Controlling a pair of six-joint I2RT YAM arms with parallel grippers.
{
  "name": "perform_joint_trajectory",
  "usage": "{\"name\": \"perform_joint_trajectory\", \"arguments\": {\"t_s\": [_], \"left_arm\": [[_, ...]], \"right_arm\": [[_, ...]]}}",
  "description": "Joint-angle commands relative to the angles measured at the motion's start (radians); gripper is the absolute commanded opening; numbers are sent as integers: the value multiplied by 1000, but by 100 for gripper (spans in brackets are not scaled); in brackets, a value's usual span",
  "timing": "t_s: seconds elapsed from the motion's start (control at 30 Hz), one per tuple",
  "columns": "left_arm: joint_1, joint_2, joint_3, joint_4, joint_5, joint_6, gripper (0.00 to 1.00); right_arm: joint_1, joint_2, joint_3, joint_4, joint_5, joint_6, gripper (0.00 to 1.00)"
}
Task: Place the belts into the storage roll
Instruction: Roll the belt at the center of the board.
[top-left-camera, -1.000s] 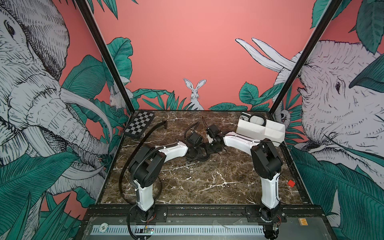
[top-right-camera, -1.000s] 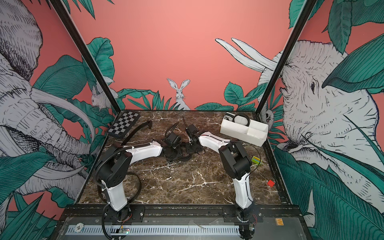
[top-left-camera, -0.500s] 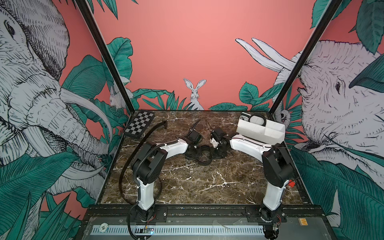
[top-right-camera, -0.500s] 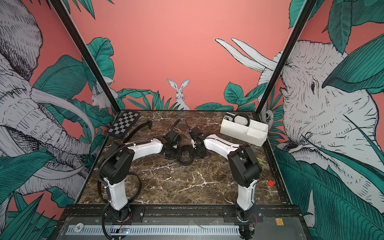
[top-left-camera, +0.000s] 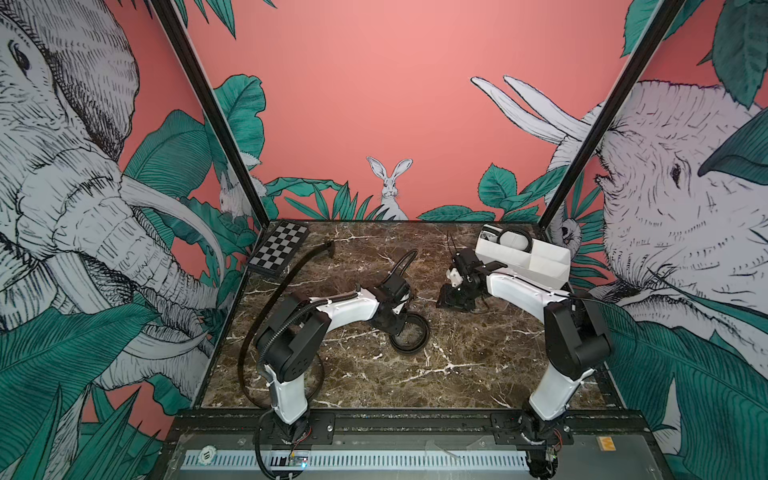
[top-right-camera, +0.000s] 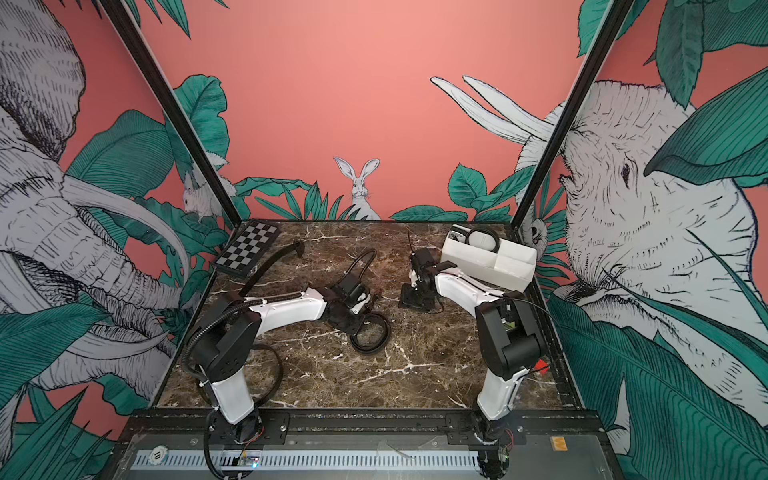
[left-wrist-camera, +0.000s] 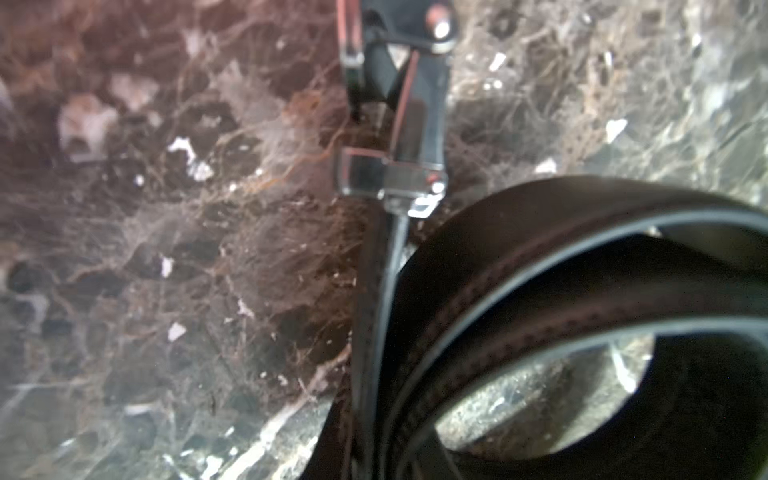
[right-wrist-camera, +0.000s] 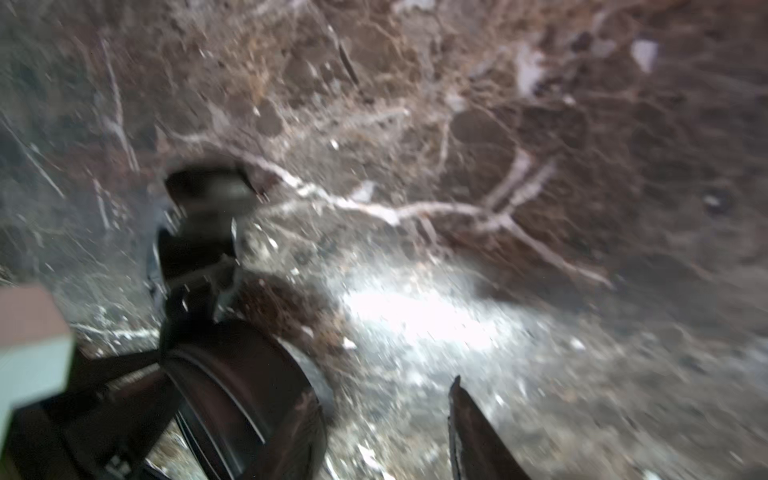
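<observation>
We see belt (top-left-camera: 409, 350) coiled on marble table (top-left-camera: 374, 386), well apart from storage roll (top-left-camera: 540, 268). Left gripper (top-left-camera: 397, 328) at coil's edge, jaws clamped on its strap. Right gripper (top-left-camera: 452, 300) nearer storage roll, jaws apart, empty. We note second belt (top-left-camera: 515, 231) coiled inside storage roll's far end compartment.

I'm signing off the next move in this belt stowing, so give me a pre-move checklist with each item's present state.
1. Coiled black leather belt on the brown marble table is rolled up: ok.
2. Left gripper hold on that belt: ok; it sits at the coil's rim, fingers clamped on the strap.
3. Right gripper clear of the coil: ok; open and apart from it.
4. White plastic partitioned box has free compartments: ok; another coiled belt fills only one end compartment.
5. Route to the box: probably not ok; the right arm's white forearm lies across it.
</observation>
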Motion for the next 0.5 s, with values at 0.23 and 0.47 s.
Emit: {"name": "perform_joint_trajectory", "arguments": {"t_s": [0.23, 0.47], "left_arm": [[-48, 8, -53, -150, -140, 70, 0], [-50, 25, -45, -156, -148, 58, 0]], "right_arm": [[54, -7, -76, 313, -21, 274, 55], [85, 38, -84, 455, -2, 463, 65]]}}
